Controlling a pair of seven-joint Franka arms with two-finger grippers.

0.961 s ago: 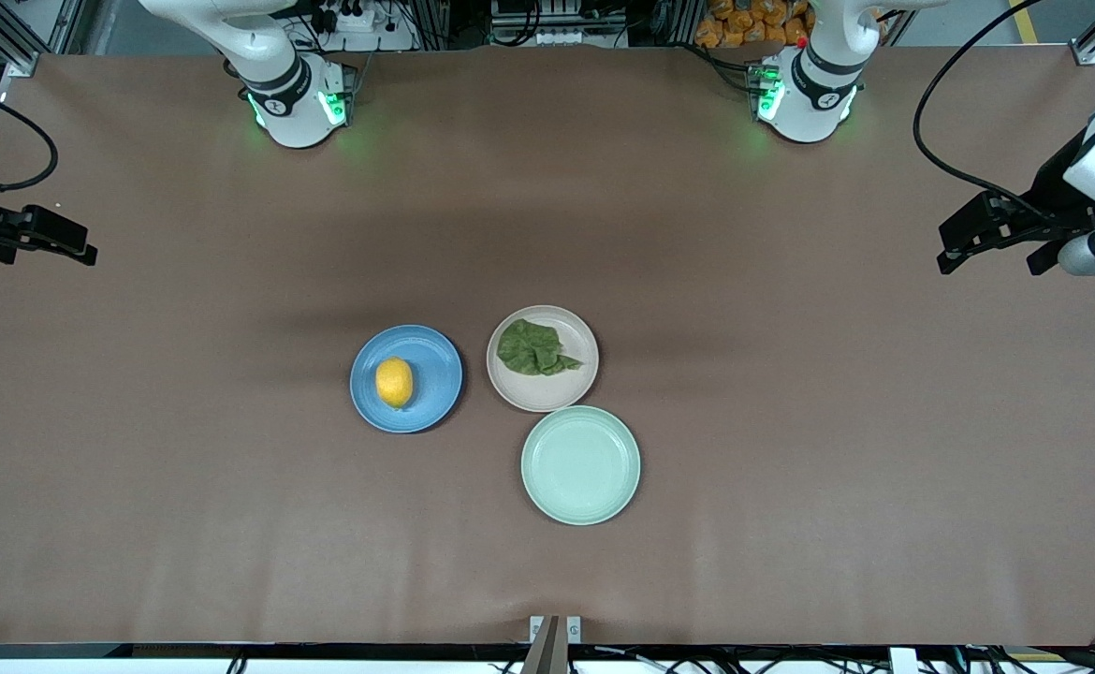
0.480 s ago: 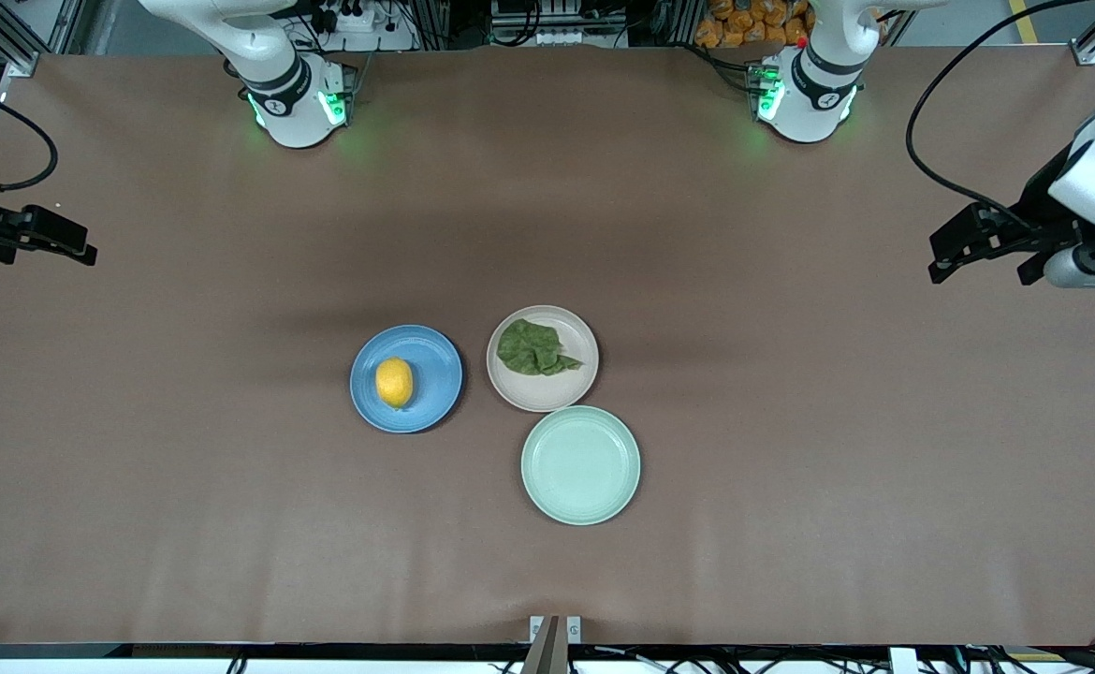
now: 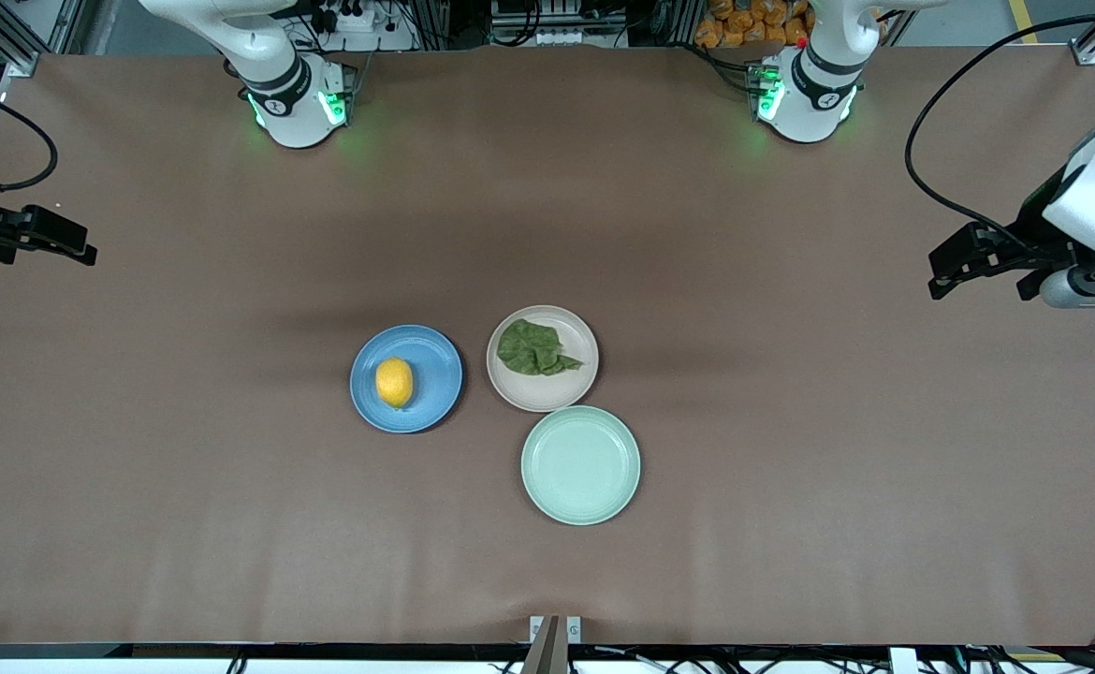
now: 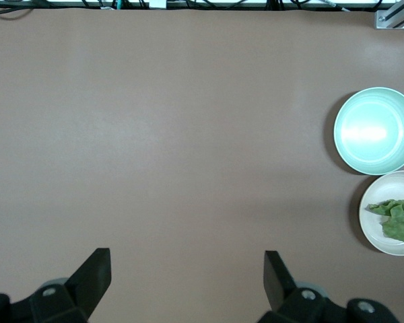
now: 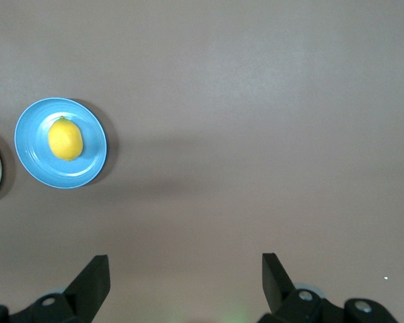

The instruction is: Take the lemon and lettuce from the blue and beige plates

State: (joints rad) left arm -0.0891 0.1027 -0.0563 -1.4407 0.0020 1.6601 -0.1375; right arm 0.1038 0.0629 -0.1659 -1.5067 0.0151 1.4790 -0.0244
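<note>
1. Brown paper tabletop [image 3: 182, 468] at the right arm's end: right gripper [image 5: 183, 270] up over bare surface, well apart from the plates, jaws spread wide, nothing held. No shift from a second ago; arm waiting.
2. Blue plate [image 3: 435, 374] in mid-table, lemon [image 3: 394, 382] lying on it a little toward the right arm's end of centre. Long axis along the line from the robot bases to the front camera; small nub in the right wrist view seemingly on the end nearer the front camera. Untouched, same spot as before.
3. Beige plate [image 3: 547, 398] just beside the blue one, toward the left arm's end. Lettuce [image 3: 533, 348] flat on the plate's farther half, long axis across the table, narrow tip toward the left arm's end, broad crumpled part toward the right arm's. Also unmoved.
4. Mint-green plate [image 3: 580, 465] nearer the front camera, rim close against the beige plate, bare.
5. Left gripper [image 3: 978, 286] over the tabletop's edge at the left arm's end, jaws wide apart, empty. Slightly displaced and re-angled against a second ago: the only change. Probably an approach just starting toward the lettuce; no pick yet begun.
</note>
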